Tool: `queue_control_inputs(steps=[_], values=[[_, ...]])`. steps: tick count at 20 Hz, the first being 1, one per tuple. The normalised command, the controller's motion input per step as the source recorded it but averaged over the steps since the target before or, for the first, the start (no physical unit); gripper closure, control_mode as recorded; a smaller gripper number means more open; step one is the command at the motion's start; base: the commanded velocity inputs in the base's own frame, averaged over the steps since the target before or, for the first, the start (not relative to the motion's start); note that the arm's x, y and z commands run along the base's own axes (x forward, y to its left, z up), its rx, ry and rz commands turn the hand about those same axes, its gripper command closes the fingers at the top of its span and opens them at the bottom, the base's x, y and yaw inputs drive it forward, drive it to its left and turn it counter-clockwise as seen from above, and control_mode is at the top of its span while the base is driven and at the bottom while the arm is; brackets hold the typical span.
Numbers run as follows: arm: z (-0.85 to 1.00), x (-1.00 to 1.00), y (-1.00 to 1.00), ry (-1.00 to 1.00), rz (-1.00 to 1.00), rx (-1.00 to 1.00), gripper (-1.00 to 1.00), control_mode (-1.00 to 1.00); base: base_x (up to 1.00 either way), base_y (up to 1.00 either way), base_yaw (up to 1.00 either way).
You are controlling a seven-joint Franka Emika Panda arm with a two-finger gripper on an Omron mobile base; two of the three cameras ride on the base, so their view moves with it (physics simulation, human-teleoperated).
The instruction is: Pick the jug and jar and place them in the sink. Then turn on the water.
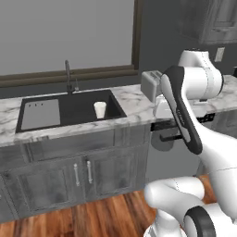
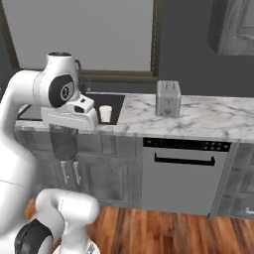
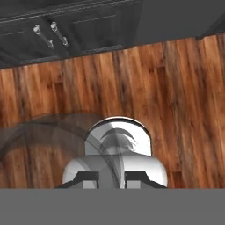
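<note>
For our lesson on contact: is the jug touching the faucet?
Apart. The left base view shows bare sink floor between the jug and the faucet behind it.

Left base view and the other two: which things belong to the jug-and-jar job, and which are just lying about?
Job in hand:
jug, standing in the sink
jar, held in the gripper
faucet, no water running

Lying about:
toaster
dishwasher
</note>
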Motion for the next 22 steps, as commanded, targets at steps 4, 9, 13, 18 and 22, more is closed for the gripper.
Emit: queue_control_inputs(steps=[4, 9, 13, 18, 22], values=[[0.0, 0.0, 0.0, 0.0, 0.0, 0.0, 1.0, 1.0, 1.0, -0.07, 0.0], [0.0, 0.0, 0.0, 0.0, 0.0, 0.0, 1.0, 1.0, 0.66, 0.09, 0.0], [0.0, 0.0, 0.0, 0.0, 0.0, 0.0, 1.0, 1.0, 0.4, 0.13, 0.02], [0.0, 0.0, 0.0, 0.0, 0.0, 0.0, 1.0, 1.0, 0.55, 0.28, 0.04], [0.0, 0.0, 0.0, 0.0, 0.0, 0.0, 1.0, 1.0, 0.39, 0.38, 0.0]])
